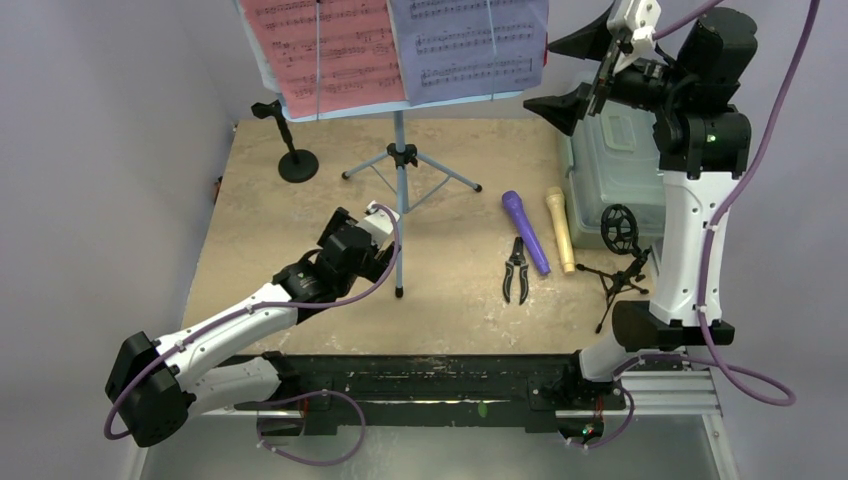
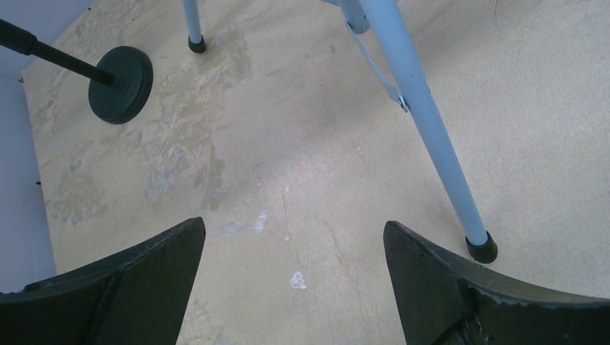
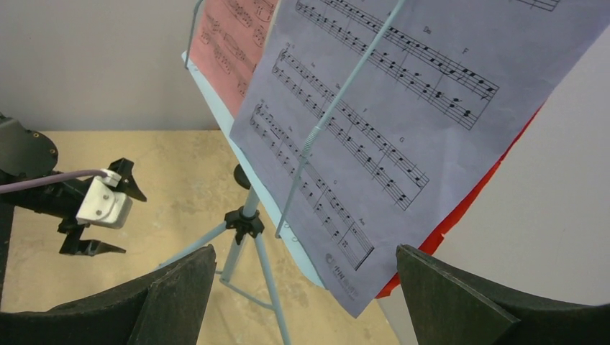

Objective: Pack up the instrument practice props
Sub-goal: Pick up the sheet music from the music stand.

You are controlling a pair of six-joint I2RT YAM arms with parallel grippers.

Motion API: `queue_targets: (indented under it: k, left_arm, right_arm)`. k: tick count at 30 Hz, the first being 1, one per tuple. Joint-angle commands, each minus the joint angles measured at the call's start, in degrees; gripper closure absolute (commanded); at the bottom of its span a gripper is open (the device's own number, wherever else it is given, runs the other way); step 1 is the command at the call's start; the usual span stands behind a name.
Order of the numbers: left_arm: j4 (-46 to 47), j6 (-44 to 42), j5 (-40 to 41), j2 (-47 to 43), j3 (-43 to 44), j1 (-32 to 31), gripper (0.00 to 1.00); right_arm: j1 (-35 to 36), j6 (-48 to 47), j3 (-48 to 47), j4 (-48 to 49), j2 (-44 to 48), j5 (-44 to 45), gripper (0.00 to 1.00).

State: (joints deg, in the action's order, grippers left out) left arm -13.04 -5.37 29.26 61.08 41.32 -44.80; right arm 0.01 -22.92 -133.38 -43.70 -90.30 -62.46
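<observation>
pale lavender-grey walls (image 1: 110, 150) are closing in the scene on the left, back and right of the top view. a beige, mottled tabletop (image 1: 300, 240) with scuffed pale patches is filling the middle of the frame. a black rail (image 1: 400, 385) is running along its lower edge and carrying both arm bases.

a light-blue perforated music desk (image 3: 298, 246) is standing at the top centre on tripod legs (image 1: 400, 170). it is holding a red page (image 1: 320, 50) on the left and a lavender page (image 1: 470, 40) on the right.

a translucent grey-green box (image 1: 620, 165) is sitting at the right edge of the table, partly behind the right arm (image 1: 690, 230).

the left arm (image 1: 230, 325) is reaching in from the lower left. the left gripper (image 2: 295, 230) is hovering low over bare tabletop, its fingers spread wide and grasping nothing, with one stand foot (image 2: 480, 248) just to its right.

the right gripper (image 1: 575, 72) is raised in the upper right, beside the lavender page's edge, its fingers likewise released and empty.

a black round-base pole (image 1: 297, 160) is standing in the upper left of the table.

right of centre, a purple microphone (image 1: 526, 232) and a cream microphone (image 1: 559, 230) are lying side by side. black-handled shears (image 1: 516, 270) are lying just to their left, and a black mic tripod (image 1: 620, 280) is lying to their right.
</observation>
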Motion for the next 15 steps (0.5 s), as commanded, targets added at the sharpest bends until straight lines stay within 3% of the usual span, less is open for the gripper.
queue_targets:
  k: [1, 15]
  left_arm:
    - [0.27, -1.14, 0.47, -0.60, -0.72, -0.06, 0.06]
    - [0.37, -1.31, 0.10, -0.35, -0.78, -0.07, 0.06]
  right_arm:
    - [-1.80, 5.79, 0.57, 5.79, 1.00, 0.49, 0.01]
    - [-2.03, 11.08, 4.52, 9.92, 0.14, -2.65, 0.02]
